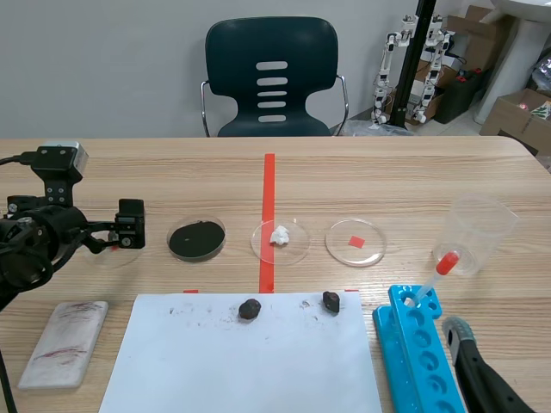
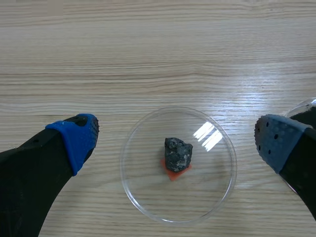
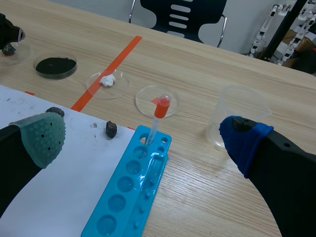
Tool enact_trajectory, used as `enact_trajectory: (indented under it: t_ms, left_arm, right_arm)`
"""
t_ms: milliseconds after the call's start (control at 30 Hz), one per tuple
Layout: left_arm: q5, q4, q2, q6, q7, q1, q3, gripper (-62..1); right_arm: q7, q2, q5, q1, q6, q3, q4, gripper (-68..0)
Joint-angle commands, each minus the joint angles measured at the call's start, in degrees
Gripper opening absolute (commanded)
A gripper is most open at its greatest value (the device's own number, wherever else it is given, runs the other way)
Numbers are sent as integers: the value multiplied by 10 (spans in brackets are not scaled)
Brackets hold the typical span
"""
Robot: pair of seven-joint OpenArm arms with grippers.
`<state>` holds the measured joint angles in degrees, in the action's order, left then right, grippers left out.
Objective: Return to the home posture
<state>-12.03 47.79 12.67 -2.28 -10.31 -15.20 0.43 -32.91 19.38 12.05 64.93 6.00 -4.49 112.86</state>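
Black left hand [image 2: 175, 140] hangs spread apart over a clear round dish [image 2: 143, 193] holding a small dark rock [image 2: 177, 154] — gripping nothing. The right hand [image 3: 143, 137], also apart, sits high by the bright blue plastic rack [image 3: 126, 197]. Nothing to grab — just lift clear of that fragile-looking dish.

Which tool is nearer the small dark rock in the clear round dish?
Left. The left tool hangs open over the small dark rock in its clear round dish; the right tool sits far off, by the blue plastic rack.
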Motion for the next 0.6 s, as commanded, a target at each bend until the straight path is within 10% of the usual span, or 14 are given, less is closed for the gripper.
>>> enact_trajectory:
  t_ms: [0,567]
  left_arm:
    - [-2,7,13,-10,13,-5,0,14]
    - [12,372,28,-37,47,272,0,14]
  right_arm:
    - [-8,0,6,-3,-2,-4,8,4]
    - [-8,0,6,-3,-2,-4,8,4]
